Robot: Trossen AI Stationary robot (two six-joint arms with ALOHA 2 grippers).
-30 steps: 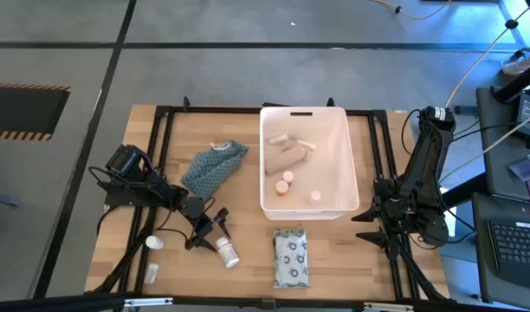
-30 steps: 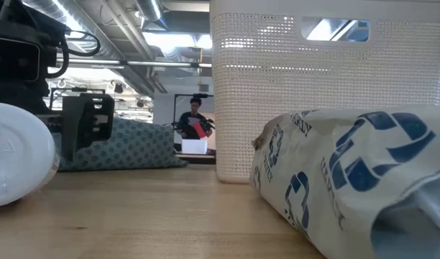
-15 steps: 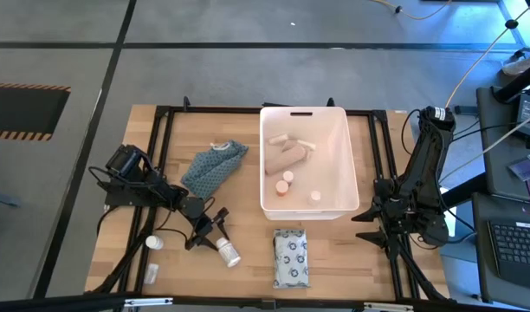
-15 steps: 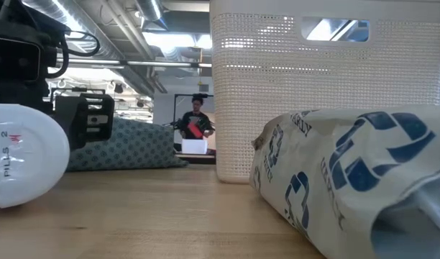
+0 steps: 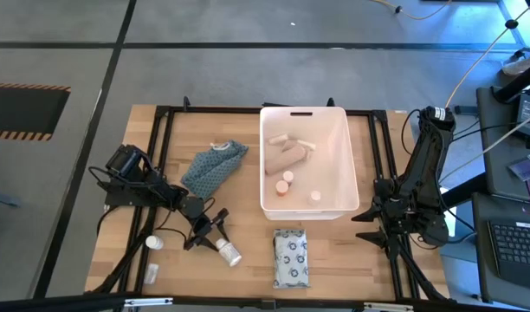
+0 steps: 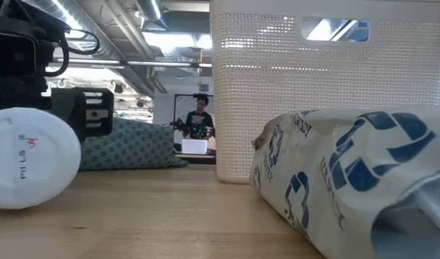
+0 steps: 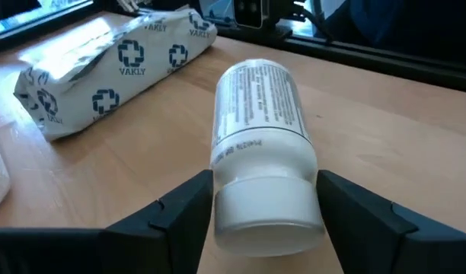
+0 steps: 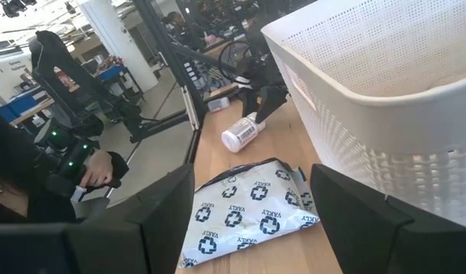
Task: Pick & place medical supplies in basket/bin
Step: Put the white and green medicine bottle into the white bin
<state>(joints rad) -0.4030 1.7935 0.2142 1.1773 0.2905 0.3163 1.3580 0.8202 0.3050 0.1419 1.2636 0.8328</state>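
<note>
The white pill bottle (image 7: 262, 152) lies on its side on the table (image 5: 248, 273), cap end between the left gripper (image 7: 265, 199)'s spread fingers and its long side pointing straight away from them. The left arm reaches low and flat, much nearer than the right gripper (image 8: 252, 221), which waits open by the white basket (image 5: 352, 173).

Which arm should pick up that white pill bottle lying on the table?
Left. The left gripper already has its open fingers on either side of the white plastic pill bottle, while the right gripper waits beyond the white tub.
</note>
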